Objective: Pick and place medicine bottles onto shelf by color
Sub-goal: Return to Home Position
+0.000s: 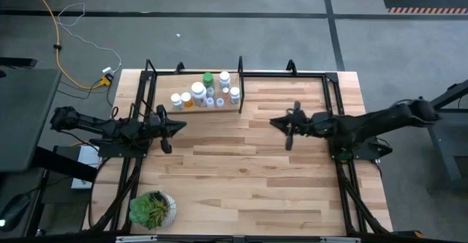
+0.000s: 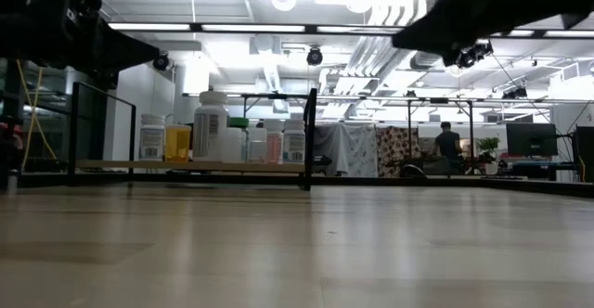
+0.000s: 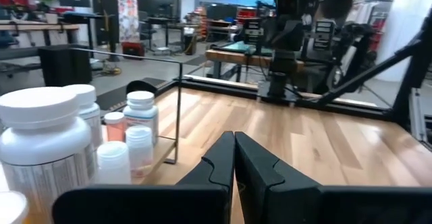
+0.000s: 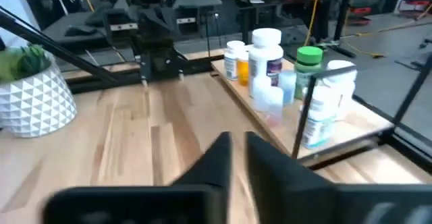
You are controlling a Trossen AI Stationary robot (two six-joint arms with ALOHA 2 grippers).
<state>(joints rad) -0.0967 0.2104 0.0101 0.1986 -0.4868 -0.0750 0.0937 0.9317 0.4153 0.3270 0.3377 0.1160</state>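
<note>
Several medicine bottles [image 1: 205, 93] stand upright on the shelf [image 1: 219, 108] at the table's far left. Most are white with white caps. One has a green cap [image 4: 309, 55] and one is orange [image 2: 176, 143]. My left gripper [image 1: 179, 124] hovers shut just on the near side of the shelf, pointing level toward the table's right, with nothing in it. My right gripper [image 1: 275, 122] hangs above mid-table, right of the shelf, pointing left. Its fingers [image 4: 219, 158] stand close together with nothing between them.
A leafy plant in a white faceted pot [image 1: 152, 208] stands at the near left corner. Black metal rods [image 1: 241, 82] frame the shelf and the table's far edge. Bare wood [image 1: 248, 170] lies between the two arms and toward the near edge.
</note>
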